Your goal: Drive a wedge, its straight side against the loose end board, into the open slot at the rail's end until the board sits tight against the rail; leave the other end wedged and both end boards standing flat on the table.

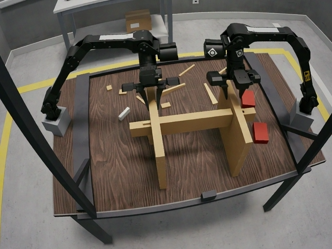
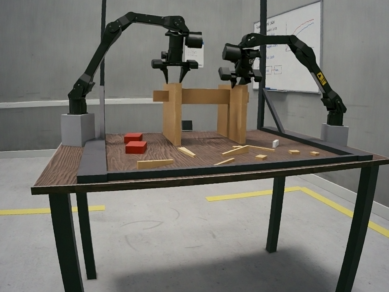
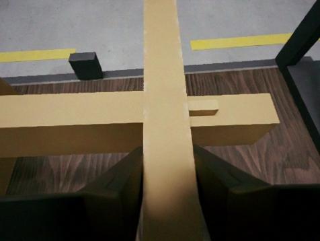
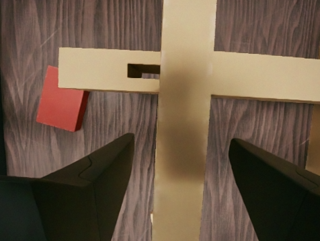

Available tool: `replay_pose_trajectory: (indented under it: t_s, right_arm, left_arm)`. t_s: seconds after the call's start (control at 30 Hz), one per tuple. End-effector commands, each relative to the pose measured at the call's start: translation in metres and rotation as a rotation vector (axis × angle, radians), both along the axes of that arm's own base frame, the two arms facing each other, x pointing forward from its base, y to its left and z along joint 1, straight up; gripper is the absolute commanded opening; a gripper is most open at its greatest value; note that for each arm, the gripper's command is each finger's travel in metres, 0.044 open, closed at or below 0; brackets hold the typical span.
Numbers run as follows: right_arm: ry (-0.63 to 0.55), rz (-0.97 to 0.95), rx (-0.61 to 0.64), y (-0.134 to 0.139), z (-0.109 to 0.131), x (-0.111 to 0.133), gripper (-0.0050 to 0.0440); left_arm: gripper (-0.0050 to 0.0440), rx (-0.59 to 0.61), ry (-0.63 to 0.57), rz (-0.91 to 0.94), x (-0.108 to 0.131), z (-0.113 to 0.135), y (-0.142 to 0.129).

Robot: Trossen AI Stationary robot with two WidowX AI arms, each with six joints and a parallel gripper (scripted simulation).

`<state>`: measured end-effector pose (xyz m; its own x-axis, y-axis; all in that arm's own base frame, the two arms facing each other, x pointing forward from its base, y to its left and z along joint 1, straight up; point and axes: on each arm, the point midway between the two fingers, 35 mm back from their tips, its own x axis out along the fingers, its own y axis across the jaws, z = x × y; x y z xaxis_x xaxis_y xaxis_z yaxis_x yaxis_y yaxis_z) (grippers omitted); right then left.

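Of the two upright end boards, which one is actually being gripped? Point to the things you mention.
The wedged end board (image 1: 160, 144) (image 2: 240, 116) (image 3: 166, 67) (image 4: 314, 134): the left gripper (image 1: 152, 108) (image 2: 239, 85) (image 3: 167, 152) is shut on it. The right gripper (image 1: 233, 98) (image 2: 173, 82) (image 4: 182, 143) stands open at the other board (image 1: 237, 152) (image 2: 174, 116) (image 3: 5, 171) (image 4: 185, 118).

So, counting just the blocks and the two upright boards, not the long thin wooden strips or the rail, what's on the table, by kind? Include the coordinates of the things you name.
Red rectangular blocks (image 1: 248, 99) (image 1: 260, 132) (image 2: 133, 136) (image 2: 135, 147) (image 4: 60, 104): 2
White oblong block (image 1: 124, 113) (image 2: 275, 143): 1
Small flat tan wooden blocks (image 1: 108, 87) (image 1: 122, 92) (image 1: 165, 104) (image 2: 261, 157) (image 2: 293, 152) (image 2: 314, 153): 3
Upright tan wooden boards (image 1: 160, 142) (image 1: 236, 149) (image 2: 172, 116) (image 2: 238, 116) (image 3: 165, 74) (image 4: 183, 134): 2
Total: 8
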<state>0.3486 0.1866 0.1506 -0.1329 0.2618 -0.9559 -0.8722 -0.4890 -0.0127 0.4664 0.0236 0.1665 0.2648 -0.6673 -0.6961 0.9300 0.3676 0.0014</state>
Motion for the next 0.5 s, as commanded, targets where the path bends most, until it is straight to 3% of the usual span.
replay_pose_trajectory:
  t_s: [0.0, 0.43, 0.47]
  right_arm:
    - [-0.003, 0.003, 0.005, 0.001, -0.002, 0.001, 0.0248]
    - [0.006, 0.004, 0.001, 0.001, -0.013, 0.001, 0.0248]
    - [-0.005, 0.004, 0.006, 0.001, -0.008, 0.0, 0.0]
  left_arm:
    - [-0.005, 0.019, -0.068, -0.002, -0.002, 0.025, 0.0]
    - [-0.005, 0.019, -0.068, -0.002, -0.002, 0.025, 0.0]
    - [-0.005, 0.019, -0.068, -0.002, -0.002, 0.025, 0.0]
